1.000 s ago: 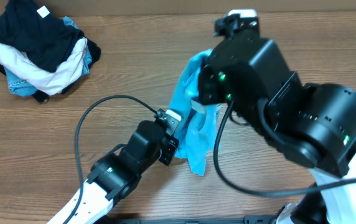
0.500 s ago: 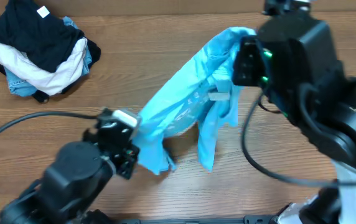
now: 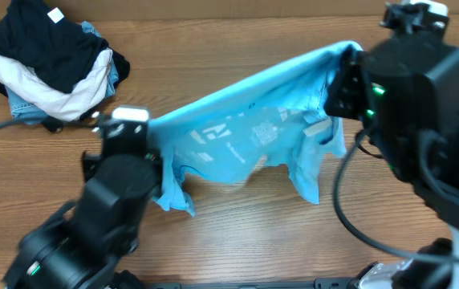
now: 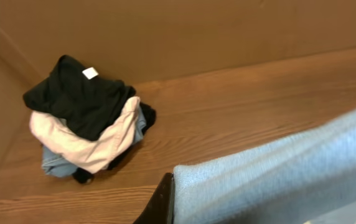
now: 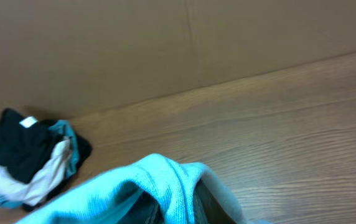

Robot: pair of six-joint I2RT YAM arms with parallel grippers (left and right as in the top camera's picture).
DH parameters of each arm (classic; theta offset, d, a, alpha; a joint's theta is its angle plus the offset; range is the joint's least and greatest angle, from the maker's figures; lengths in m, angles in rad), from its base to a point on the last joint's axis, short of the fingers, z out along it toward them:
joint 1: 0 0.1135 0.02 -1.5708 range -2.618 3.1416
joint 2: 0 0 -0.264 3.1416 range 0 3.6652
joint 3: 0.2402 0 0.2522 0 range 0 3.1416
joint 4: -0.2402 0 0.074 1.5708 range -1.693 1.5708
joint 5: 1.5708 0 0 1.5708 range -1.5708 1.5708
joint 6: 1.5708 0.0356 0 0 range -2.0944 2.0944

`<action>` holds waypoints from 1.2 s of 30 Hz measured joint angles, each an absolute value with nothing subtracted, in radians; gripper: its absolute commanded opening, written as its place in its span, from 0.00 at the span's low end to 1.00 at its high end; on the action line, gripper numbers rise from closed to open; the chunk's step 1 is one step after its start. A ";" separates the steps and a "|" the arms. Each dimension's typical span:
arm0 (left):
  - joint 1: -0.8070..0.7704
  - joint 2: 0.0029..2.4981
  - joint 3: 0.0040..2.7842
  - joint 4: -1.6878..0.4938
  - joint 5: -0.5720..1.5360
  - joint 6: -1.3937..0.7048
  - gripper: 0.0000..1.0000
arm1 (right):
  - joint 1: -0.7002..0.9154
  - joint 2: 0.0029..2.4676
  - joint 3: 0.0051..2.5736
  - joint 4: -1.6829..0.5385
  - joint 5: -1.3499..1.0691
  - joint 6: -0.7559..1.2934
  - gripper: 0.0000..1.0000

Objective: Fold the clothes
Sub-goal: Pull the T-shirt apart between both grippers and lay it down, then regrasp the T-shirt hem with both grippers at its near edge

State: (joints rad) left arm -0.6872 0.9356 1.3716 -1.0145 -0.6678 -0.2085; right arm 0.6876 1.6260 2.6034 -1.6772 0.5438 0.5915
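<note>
Wood-grain table [image 3: 237,241], plain brown wall [image 4: 196,37] behind it. Shirt [image 3: 294,120] stretched in the air above the table between my left gripper [image 3: 156,158] and right gripper [image 3: 340,80], both clamped on its edge. White print [image 3: 221,135] too blurred to read. Pile [image 3: 49,68] at far left, its white tag [image 3: 55,14] too small to read.

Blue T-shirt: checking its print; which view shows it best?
Overhead: the blue T-shirt is spread wide, printed text visible. Left wrist shows only a pale fabric band; right wrist only a bunched edge.
</note>
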 measured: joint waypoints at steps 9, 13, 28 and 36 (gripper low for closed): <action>-0.528 1.323 1.378 -0.833 -0.645 -0.237 0.04 | 0.455 1.785 2.603 -1.683 0.537 0.664 0.14; -0.455 1.450 1.384 -0.700 -0.521 -0.221 0.04 | 0.308 1.883 2.603 -1.636 0.387 0.608 0.15; -0.373 1.640 1.386 -0.717 -0.279 -0.135 1.00 | 0.164 2.152 2.602 -1.695 0.310 0.558 1.00; -0.373 1.183 1.389 -1.056 -0.091 -0.204 1.00 | 0.164 1.880 2.569 -1.695 0.156 0.539 1.00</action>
